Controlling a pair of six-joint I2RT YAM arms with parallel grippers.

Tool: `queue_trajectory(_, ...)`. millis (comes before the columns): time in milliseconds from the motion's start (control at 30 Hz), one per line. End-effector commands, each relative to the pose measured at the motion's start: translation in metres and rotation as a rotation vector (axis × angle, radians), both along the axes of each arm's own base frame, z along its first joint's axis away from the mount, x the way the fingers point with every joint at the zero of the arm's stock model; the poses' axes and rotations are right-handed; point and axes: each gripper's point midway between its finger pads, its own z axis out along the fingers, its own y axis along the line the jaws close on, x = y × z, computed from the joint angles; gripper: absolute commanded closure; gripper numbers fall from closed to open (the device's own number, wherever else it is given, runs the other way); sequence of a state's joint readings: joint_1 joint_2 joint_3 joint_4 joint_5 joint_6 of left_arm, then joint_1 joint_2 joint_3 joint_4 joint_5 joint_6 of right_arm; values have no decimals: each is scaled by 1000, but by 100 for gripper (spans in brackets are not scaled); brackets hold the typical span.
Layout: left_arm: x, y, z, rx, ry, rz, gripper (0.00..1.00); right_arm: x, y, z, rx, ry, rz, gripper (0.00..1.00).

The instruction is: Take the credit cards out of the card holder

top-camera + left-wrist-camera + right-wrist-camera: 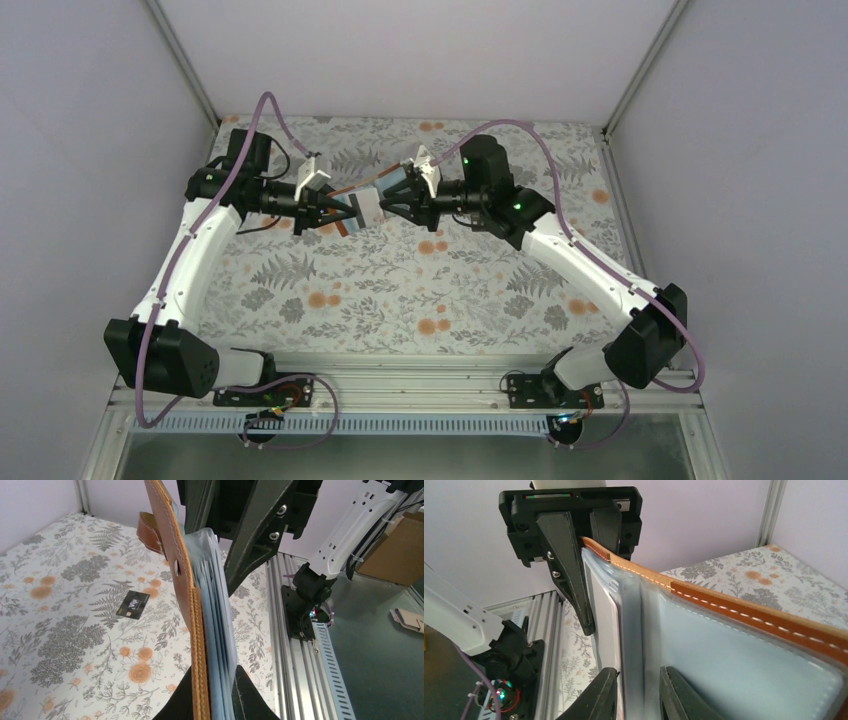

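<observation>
Your left end effector (214, 680) was pinching the card holder (172, 555) by one end. Its two dark fingers (182, 697) were pressed together on it, one against the rust-brown leather and the other against the stack of pale blue-grey sleeves (215, 605). You had the card holder up in the air, well above the floral table (60, 630), spread open between the two arms over the far half of the surface. Your right end effector (638, 675) met it from the opposite side. Its fingers (596, 700) were set narrowly apart near the fold, with one of the inner sleeves between them, but it was not closed on the card holder. From the left wrist camera you saw the card holder almost edge-on and upright, leather to the left and sleeves to the right. The little brown closing tab (149, 530) stuck out free from the leather side. One black card (133, 604) lay flat on the table with its white lettering facing up, well apart from the card holder and touching neither end effector. Neither wrist view let me tell whether any cards sat inside the sleeves.
</observation>
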State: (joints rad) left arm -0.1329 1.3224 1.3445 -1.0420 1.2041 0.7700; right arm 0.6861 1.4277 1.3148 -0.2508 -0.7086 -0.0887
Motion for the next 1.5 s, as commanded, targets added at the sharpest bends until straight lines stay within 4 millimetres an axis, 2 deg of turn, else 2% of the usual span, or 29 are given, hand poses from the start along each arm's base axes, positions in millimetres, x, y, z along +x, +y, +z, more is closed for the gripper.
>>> queue_trajectory(0,-9,-5,15,-67,-37,-54,98,10,1,-7,-25,-5,-51,76)
queue_trajectory(133,-10,-5,16,-70,-39,-58,98,16,4,-6,-1,-6,-72,80)
queue_trajectory(367,-10,-5,16,-75,-37,-62,98,15,18,-16,-30,9,-49,77)
queue_trajectory(700,-11,-5,15,-75,-37,-62,98,3,34,-15,-18,-1,11,73)
queue_trajectory(833,-12,-5,16,-76,-41,-64,97,-9,35,-10,10,-3,65,83)
queue_trajectory(967,-11,-5,16,-76,-38,-61,98,-26,35,-6,33,3,163,79)
queue_trajectory(1067,-11,-5,16,-76,-39,-61,98,-31,34,-7,30,5,189,81)
queue_trajectory(1167,-11,-5,16,-75,-41,-62,98,-45,33,-6,47,8,266,81)
queue_trajectory(1233,-10,-5,15,-72,-38,-58,98,-52,31,-4,58,1,297,84)
queue_trajectory(1300,-11,-5,16,-73,-40,-58,98,-52,27,-2,60,-20,277,94)
queue_trajectory(1467,-11,-5,16,-73,-41,-60,98,-52,15,0,54,-51,238,96)
